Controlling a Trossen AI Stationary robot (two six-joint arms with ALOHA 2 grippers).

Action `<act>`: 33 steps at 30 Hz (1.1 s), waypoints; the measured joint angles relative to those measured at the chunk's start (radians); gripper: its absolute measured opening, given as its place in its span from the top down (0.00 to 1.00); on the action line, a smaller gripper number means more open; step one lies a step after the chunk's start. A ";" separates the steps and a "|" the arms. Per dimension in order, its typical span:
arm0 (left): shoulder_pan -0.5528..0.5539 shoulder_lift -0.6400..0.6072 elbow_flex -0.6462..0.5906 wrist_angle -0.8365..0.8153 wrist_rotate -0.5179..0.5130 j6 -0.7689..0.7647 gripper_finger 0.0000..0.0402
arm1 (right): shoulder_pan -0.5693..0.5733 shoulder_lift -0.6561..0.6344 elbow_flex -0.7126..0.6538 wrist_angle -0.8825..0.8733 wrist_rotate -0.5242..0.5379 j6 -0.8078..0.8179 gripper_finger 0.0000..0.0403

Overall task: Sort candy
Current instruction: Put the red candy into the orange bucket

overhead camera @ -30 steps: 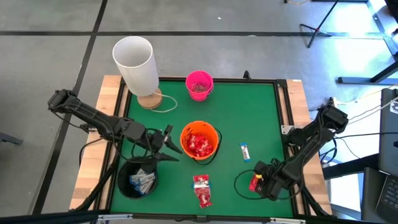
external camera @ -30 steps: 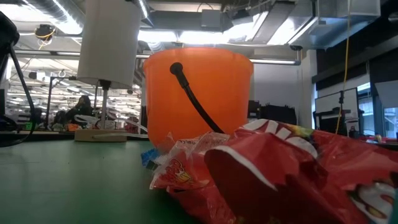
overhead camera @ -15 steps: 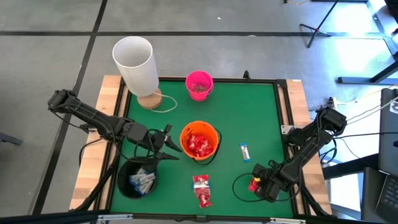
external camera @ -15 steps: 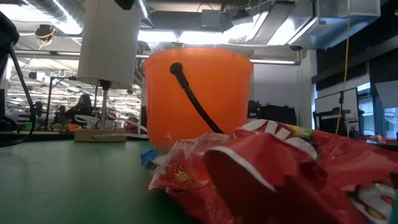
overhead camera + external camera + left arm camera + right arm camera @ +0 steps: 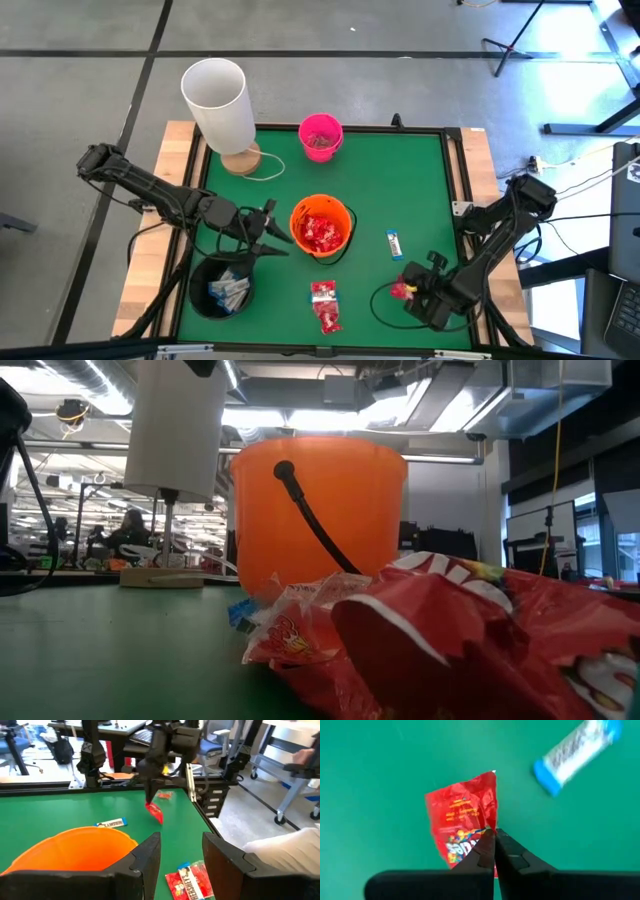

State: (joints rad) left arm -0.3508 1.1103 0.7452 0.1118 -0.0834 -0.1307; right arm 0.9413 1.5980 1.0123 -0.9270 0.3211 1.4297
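Pinching a shiny red packet by its edge, the right gripper has its two dark fingers pressed tight together near the front right corner of the green table. From the left wrist view the packet dangles off the mat beneath that gripper. A white-and-blue bar lies flat on the mat just beside it, between that gripper and the orange bucket.

The orange bucket sits near the middle of the table with red packets inside. In front of it, close to the table's front edge, a small heap of red packets rests on the mat; the low view looks right across this heap at the bucket's side and black handle.

The left gripper hovers just beside the orange bucket's left rim, its fingers apart with nothing between them. Below it stands a black bucket holding white-and-blue bars. A pink bucket and a tall white cylinder on a wooden base stand along the far edge.
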 joint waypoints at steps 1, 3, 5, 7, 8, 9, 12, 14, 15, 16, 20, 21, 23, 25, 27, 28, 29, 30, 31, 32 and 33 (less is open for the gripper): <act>0.000 0.000 0.000 0.001 -0.009 -0.005 0.66 | -0.004 -0.008 0.012 0.000 0.039 -0.012 1.00; 0.000 0.000 0.000 0.003 -0.029 -0.014 0.66 | -0.016 -0.027 0.036 0.008 0.096 -0.040 1.00; 0.003 0.000 0.000 0.003 -0.042 -0.017 0.66 | -0.032 -0.045 0.056 0.008 0.142 -0.084 1.00; 0.004 0.000 0.000 0.004 -0.043 -0.021 0.66 | -0.053 -0.056 0.076 0.010 0.186 -0.136 1.00; 0.004 0.000 0.000 0.004 -0.043 -0.024 0.66 | -0.064 -0.063 0.087 0.012 0.203 -0.161 1.00; 0.004 0.000 0.000 0.004 -0.043 -0.026 0.66 | -0.074 -0.070 0.095 0.020 0.216 -0.195 1.00; 0.004 0.000 0.000 0.009 -0.042 -0.054 0.66 | -0.115 -0.098 0.104 0.138 0.215 -0.345 1.00; 0.004 0.000 0.000 0.010 -0.043 -0.068 0.66 | -0.144 -0.107 0.104 0.262 0.190 -0.472 1.00; 0.004 0.000 0.000 0.010 -0.043 -0.069 0.66 | -0.160 -0.109 0.104 0.326 0.174 -0.536 1.00; 0.004 0.000 0.000 0.010 -0.043 -0.069 0.66 | -0.178 -0.110 0.104 0.386 0.152 -0.594 1.00; 0.004 0.000 0.000 0.010 -0.043 -0.069 0.66 | -0.250 -0.113 0.106 0.534 0.079 -0.778 1.00; 0.004 0.000 0.000 0.010 -0.043 -0.069 0.66 | -0.270 -0.113 0.106 0.547 0.069 -0.812 1.00; 0.004 0.000 0.000 0.010 -0.043 -0.069 0.66 | -0.314 -0.113 0.106 0.571 0.050 -0.879 1.00; 0.004 0.000 0.000 0.010 -0.042 -0.069 0.66 | -0.362 -0.113 0.106 0.603 0.031 -0.947 1.00; 0.004 0.000 0.000 0.010 -0.042 -0.069 0.66 | -0.414 -0.113 0.106 0.648 0.003 -1.021 1.00; 0.004 0.000 0.000 0.010 -0.042 -0.069 0.66 | -0.438 -0.113 0.106 0.676 -0.012 -1.056 1.00; 0.004 0.000 0.000 0.010 -0.042 -0.069 0.66 | -0.464 -0.113 0.106 0.704 -0.032 -1.092 1.00; 0.004 0.000 0.000 0.009 -0.042 -0.069 0.66 | -0.488 -0.113 0.106 0.734 -0.044 -1.124 1.00; 0.004 0.000 0.000 0.009 -0.042 -0.069 0.66 | -0.511 -0.114 0.106 0.762 -0.053 -1.155 1.00; 0.004 0.000 0.000 0.009 -0.042 -0.069 0.66 | -0.530 -0.117 0.106 0.786 -0.053 -1.184 1.00; 0.004 0.000 0.000 0.009 -0.042 -0.069 0.66 | -0.549 -0.119 0.106 0.806 -0.052 -1.212 1.00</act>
State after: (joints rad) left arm -0.3470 1.1103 0.7452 0.1211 -0.1259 -0.1997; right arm 0.3927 1.4792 1.1183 -0.1213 0.2688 0.2174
